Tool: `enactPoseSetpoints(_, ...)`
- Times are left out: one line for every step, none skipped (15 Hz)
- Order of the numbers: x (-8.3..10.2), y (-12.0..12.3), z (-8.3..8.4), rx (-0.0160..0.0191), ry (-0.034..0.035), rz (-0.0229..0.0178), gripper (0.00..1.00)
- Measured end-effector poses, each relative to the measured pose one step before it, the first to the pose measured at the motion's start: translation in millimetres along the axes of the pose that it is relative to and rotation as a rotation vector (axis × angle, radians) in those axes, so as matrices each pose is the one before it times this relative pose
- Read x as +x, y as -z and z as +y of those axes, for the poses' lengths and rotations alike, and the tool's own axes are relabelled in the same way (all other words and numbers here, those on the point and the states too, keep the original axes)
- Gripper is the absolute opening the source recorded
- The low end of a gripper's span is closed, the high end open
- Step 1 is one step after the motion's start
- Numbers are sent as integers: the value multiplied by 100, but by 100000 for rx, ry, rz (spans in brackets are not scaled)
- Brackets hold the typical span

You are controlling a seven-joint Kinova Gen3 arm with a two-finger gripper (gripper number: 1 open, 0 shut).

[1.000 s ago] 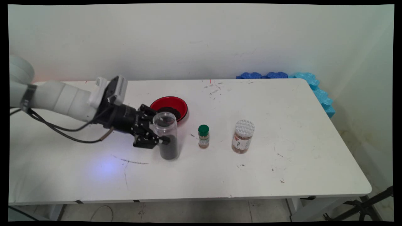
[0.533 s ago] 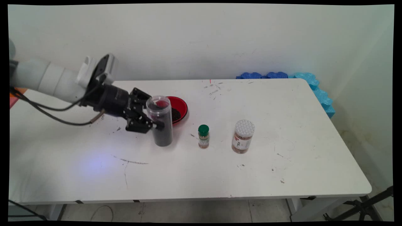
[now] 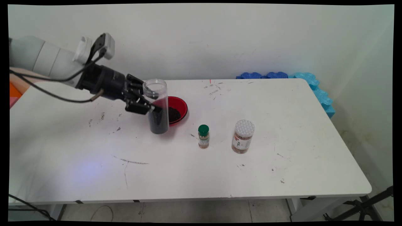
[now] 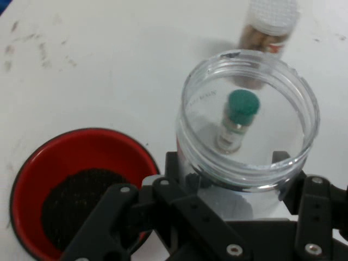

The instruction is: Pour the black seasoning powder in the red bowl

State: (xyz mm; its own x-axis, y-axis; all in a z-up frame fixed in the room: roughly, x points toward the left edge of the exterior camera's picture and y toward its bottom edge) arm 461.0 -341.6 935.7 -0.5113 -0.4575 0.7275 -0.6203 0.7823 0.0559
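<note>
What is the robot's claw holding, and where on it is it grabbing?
The gripper holds a clear open jar partly full of dark grains, clamped by its side about halfway up, lifted off the table.

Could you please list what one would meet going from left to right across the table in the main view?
Tool shut on the clear jar → green-capped spice bottle → white-lidded jar → blue foam pieces. The red bowl overlaps the clear jar, so it is left out.
</note>
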Motion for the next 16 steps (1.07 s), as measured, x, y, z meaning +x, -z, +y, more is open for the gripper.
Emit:
enactPoseSetpoints(129, 77, -230, 559, 2422, -214, 0)
enactPoseSetpoints(197, 75, -334, 671, 3806, -277, 0)
enactPoseSetpoints(208, 84, -336, 663, 4403, -312, 0)
enactPoseSetpoints(219, 7, -270, 254, 4198, -369, 0)
enactPoseSetpoints(182, -11, -203, 59, 4660, -469, 0)
enactPoseSetpoints(134, -12, -153, 43, 4124, -386, 0)
enactPoseSetpoints(147, -29, -156, 5, 4912, -429, 0)
enactPoseSetpoints(156, -30, -135, -45, 4805, -306, 0)
enactPoseSetpoints(109, -28, -86, -102, 3861, -267, 0)
enactPoseSetpoints(137, -67, -65, -276, 4270, -331, 0)
enactPoseSetpoints(91, -68, -24, -377, 3879, -276, 0)
enactPoseSetpoints(83, -70, -12, -455, 4557, -241, 0)
enactPoseSetpoints(107, -113, -1, -522, 4846, -150, 0)
enactPoseSetpoints(78, -121, -15, -328, 4796, -93, 0)
enactPoseSetpoints(35, -96, -24, -194, 3859, -180, 0)
enactPoseSetpoints(2, -125, -25, -139, 4170, -445, 0)
